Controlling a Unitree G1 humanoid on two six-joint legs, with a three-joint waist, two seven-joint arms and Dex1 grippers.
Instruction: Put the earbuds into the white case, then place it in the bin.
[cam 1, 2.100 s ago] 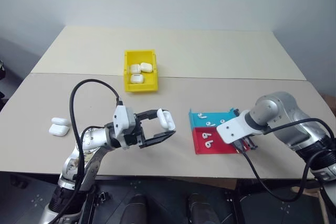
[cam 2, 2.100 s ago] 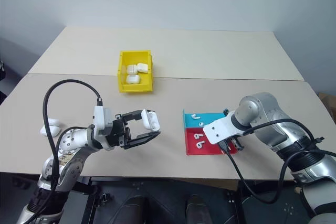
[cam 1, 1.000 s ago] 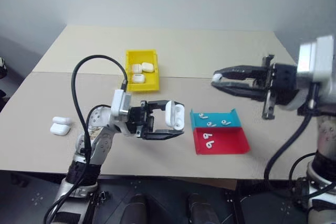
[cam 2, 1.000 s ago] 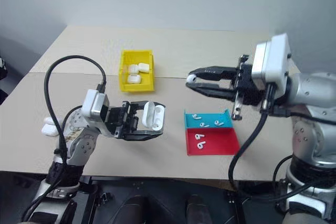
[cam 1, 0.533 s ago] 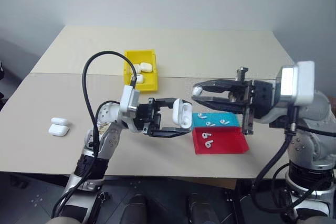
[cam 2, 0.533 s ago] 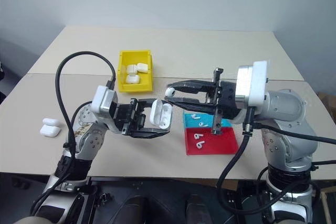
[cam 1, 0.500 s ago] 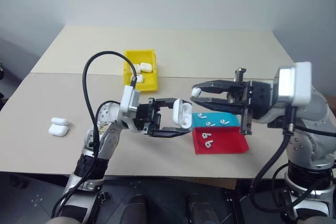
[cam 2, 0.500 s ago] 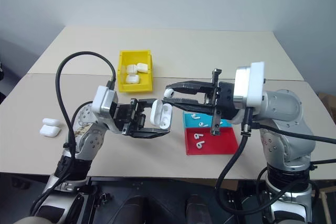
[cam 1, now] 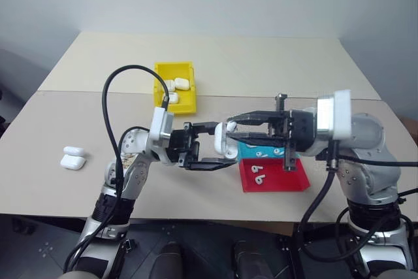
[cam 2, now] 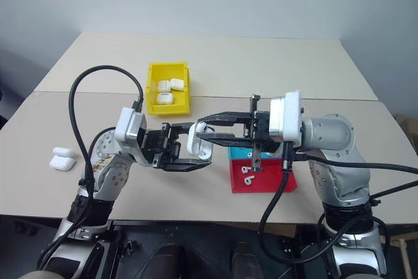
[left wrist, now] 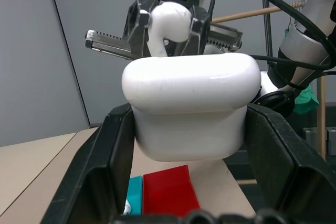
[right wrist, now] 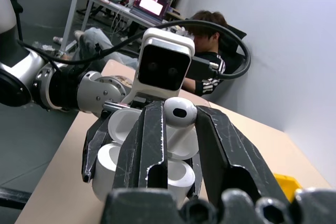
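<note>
From the head views we get the big layout: the left pincer [cam 1: 210, 146] is clamped on the white case [cam 1: 221, 142], held up in the air over the counter [cam 1: 274, 63], just beside the teal tray [cam 1: 247, 153]. The right pincer [cam 1: 230, 126] comes in level from the opposite side, its tips right at the case, grasping one earbud [right wrist: 180, 113].

The wrist views fill in what those miss. In the right wrist view we see the case's lid is open, with the earbud's rounded head up between the fingers [right wrist: 152, 140] and its stem hidden behind them, so we can't tell whether it's in its slot. The left wrist view shows the case from the back, long axis lying across the pincer, the open lid blocking the inside.

The yellow bin [cam 1: 160, 70] sits well beyond the case, toward the counter's far side, with three closed cases in it. More earbuds lie in the teal tray and the red tray [cam 1: 294, 180], partly covered by the right arm.
</note>
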